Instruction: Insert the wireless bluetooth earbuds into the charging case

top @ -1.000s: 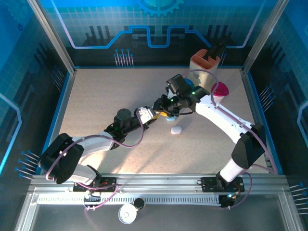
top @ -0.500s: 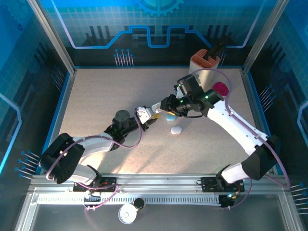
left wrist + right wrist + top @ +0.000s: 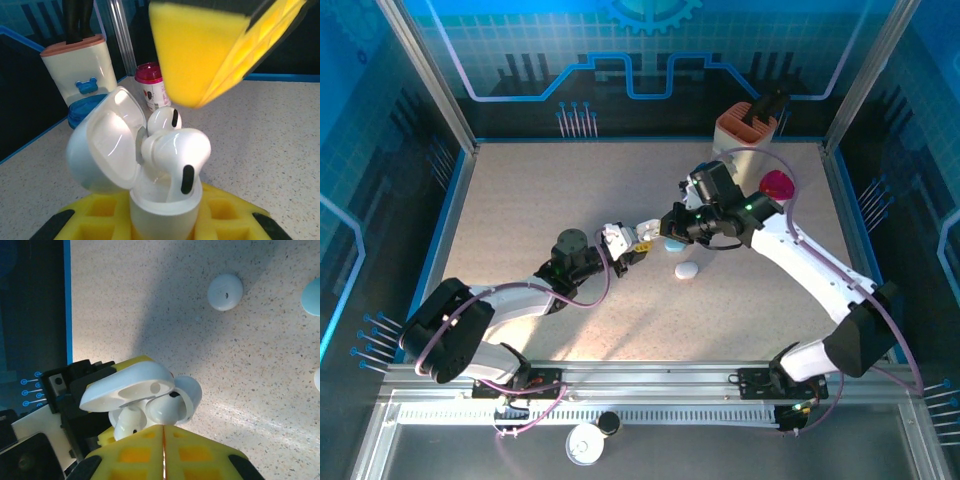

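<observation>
My left gripper (image 3: 623, 240) (image 3: 165, 222) is shut on a white charging case (image 3: 165, 210) (image 3: 617, 238), held upright with its lid (image 3: 107, 145) (image 3: 127, 382) swung open. Two white earbuds stand in the case: the near earbud (image 3: 175, 150) (image 3: 165, 410) sticks up high, and the far earbud (image 3: 164, 120) (image 3: 129, 422) sits lower. My right gripper (image 3: 653, 229) (image 3: 163, 429) is shut, with its yellow pads (image 3: 210, 50) pressed together. It hovers just above the case, its tips at the near earbud's top.
A white pebble case (image 3: 687, 270) (image 3: 225, 291) and a pale blue case (image 3: 675, 243) (image 3: 312, 297) lie on the table right of the grippers. A pink-capped bottle (image 3: 778, 185) (image 3: 152, 90) and a white-and-orange holder (image 3: 747, 125) (image 3: 82, 75) stand at the back right.
The right arm shifted a little to the right. Its gripper shut above the open case. The left gripper barely moved.
</observation>
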`<state>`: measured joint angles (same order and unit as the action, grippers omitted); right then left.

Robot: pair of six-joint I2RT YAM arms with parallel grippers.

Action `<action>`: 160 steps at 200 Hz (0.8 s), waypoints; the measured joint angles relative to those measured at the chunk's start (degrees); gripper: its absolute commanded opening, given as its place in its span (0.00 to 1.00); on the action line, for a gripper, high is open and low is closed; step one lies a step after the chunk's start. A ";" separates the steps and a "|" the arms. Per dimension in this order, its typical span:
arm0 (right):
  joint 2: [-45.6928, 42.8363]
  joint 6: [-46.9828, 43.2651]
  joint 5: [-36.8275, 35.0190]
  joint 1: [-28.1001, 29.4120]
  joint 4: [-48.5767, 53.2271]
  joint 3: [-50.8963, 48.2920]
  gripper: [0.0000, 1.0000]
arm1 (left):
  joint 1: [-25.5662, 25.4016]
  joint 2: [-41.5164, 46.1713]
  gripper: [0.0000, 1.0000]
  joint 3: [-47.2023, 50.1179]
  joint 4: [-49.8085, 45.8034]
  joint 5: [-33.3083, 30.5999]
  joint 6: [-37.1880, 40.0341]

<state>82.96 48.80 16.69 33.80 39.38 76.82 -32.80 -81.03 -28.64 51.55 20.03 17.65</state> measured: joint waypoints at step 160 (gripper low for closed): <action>3.54 -1.29 0.35 2.25 1.14 3.08 0.05 | 0.37 0.00 0.17 -0.22 -1.29 0.04 -1.75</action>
<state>86.50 47.51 17.04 36.05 40.51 79.90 -32.42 -81.03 -28.86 50.26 20.08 15.90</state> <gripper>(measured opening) 0.055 0.199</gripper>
